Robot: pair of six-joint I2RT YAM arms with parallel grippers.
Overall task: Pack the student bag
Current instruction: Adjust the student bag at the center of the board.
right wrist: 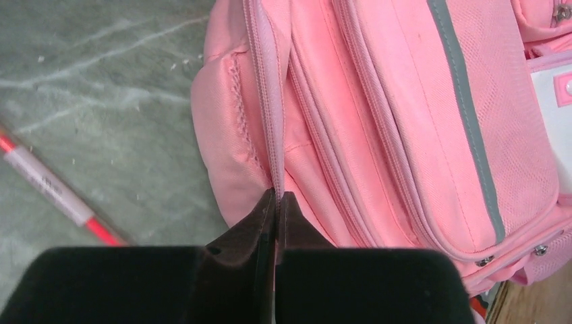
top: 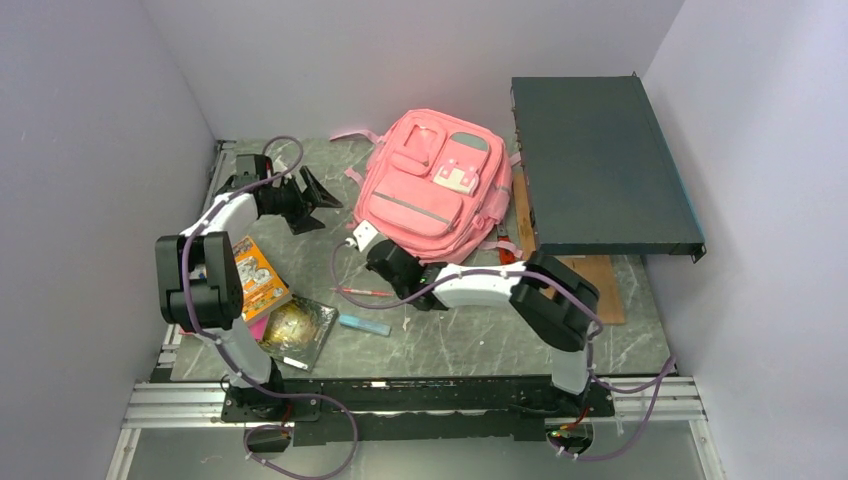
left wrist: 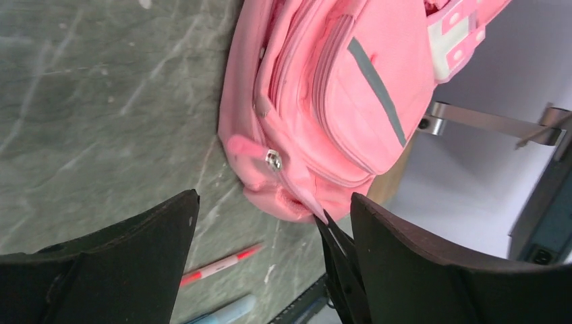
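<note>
On table [top: 480,340] — one student bag [top: 430,190], one red pen [top: 365,292].

- A pink backpack [top: 430,190] is laid on the grey marbled table [top: 470,340], far middle.
- An orange book [top: 258,275], a glossy dark book [top: 300,330], a red-white pen [top: 365,292] and a pale blue stick [top: 364,325] are scattered front-left.
- A wooden board [top: 600,280] is set at right.

Bright, even, diffuse light; soft shadows; student bag [left wrist: 324,101] slightly blurred in left wrist view
</note>
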